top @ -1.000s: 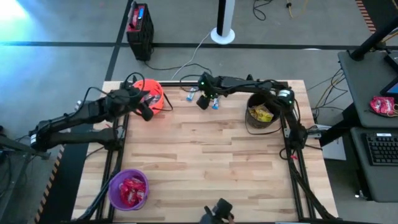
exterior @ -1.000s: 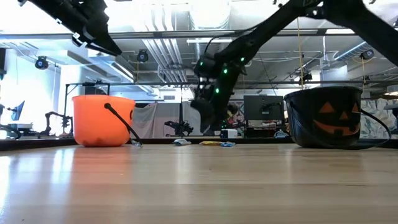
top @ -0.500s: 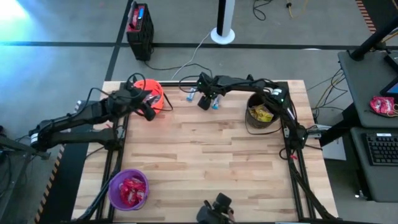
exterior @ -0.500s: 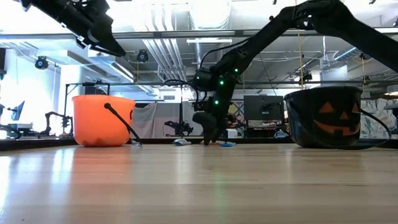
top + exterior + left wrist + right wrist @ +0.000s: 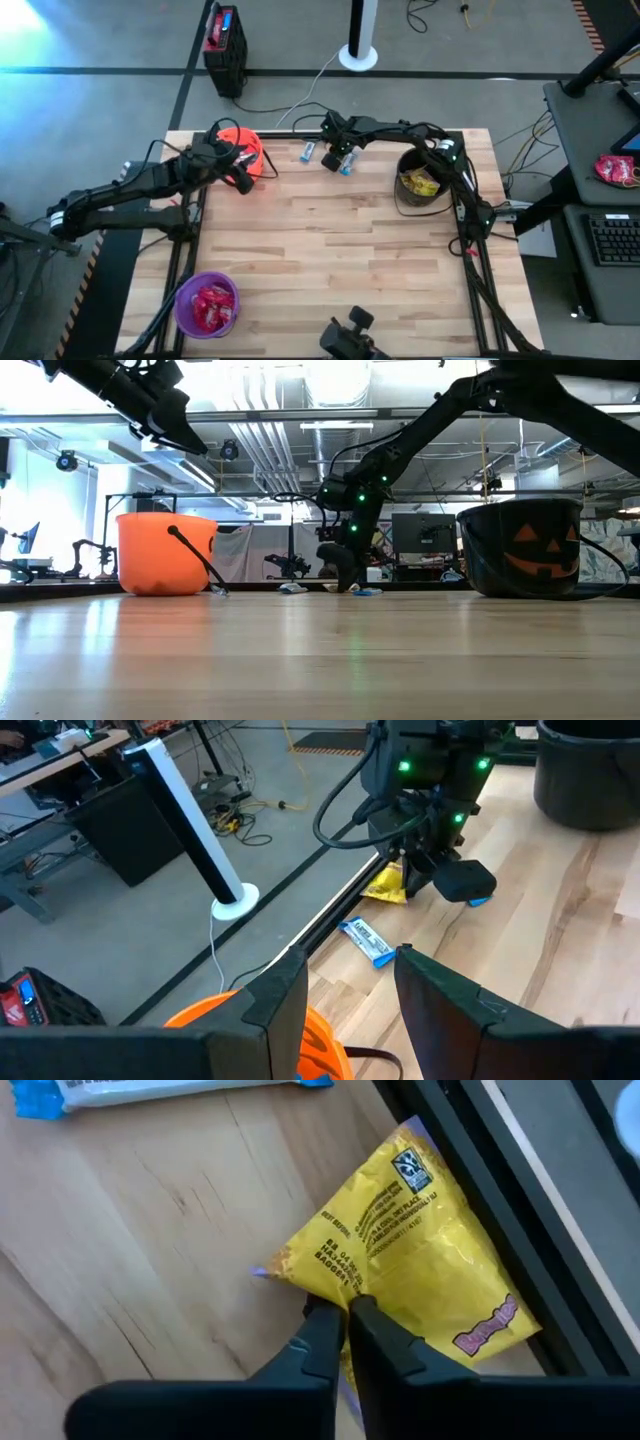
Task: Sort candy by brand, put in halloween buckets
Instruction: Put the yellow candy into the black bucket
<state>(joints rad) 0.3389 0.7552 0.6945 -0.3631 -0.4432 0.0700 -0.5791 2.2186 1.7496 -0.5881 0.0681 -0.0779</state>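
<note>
My right pincer (image 5: 338,1312) had closed on one edge of the yellow packet (image 5: 420,1250) at the surface's far rim, light, crinkly and slippery, so best pinched at its seam.

Yellow packet (image 5: 415,1245) lies flat at the table's far edge.

The yellow packet (image 5: 410,1260) carries small black print and a pink logo. Neither can be read reliably. Nothing else bears legible text.
</note>
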